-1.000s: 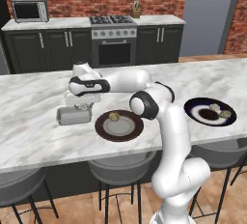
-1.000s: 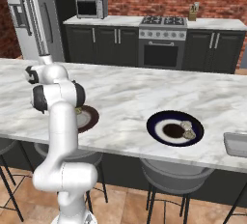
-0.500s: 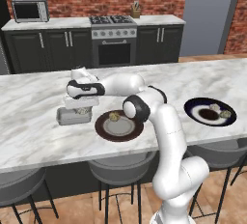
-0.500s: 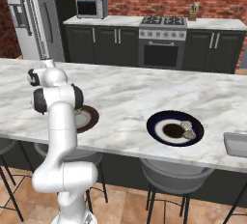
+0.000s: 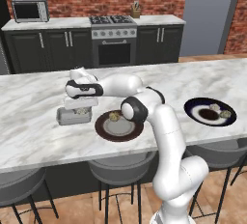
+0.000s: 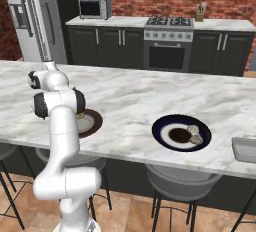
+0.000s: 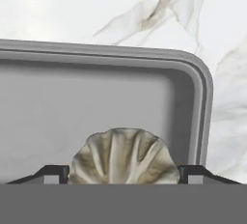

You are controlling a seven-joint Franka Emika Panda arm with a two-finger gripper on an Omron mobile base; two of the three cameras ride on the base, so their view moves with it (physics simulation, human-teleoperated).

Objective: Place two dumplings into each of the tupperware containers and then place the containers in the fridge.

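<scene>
My gripper (image 5: 80, 108) is shut on a dumpling (image 7: 124, 158), a pale ridged lump squeezed between the two dark finger tips (image 7: 52, 173). It hangs low over one grey tupperware container (image 5: 72, 117), whose floor and rounded rim (image 7: 200, 97) lie right beneath in the hand view. One more dumpling (image 5: 114, 116) rests on the brown plate (image 5: 126, 130) beside that container. Two dumplings (image 5: 220, 110) lie on the dark blue plate (image 5: 195, 107). The second container (image 6: 245, 149) sits at the counter's right end. The fridge (image 6: 30, 18) stands at the back left.
The marble island counter (image 5: 38, 136) carries everything, with bar stools (image 5: 120, 172) tucked under its near edge. Behind it run dark cabinets with a stove (image 5: 113, 39) and a microwave (image 5: 30, 9).
The hand with the dumpling has swung left, away from the brown plate, and come down lower over the container. Plates and containers have stayed put.
</scene>
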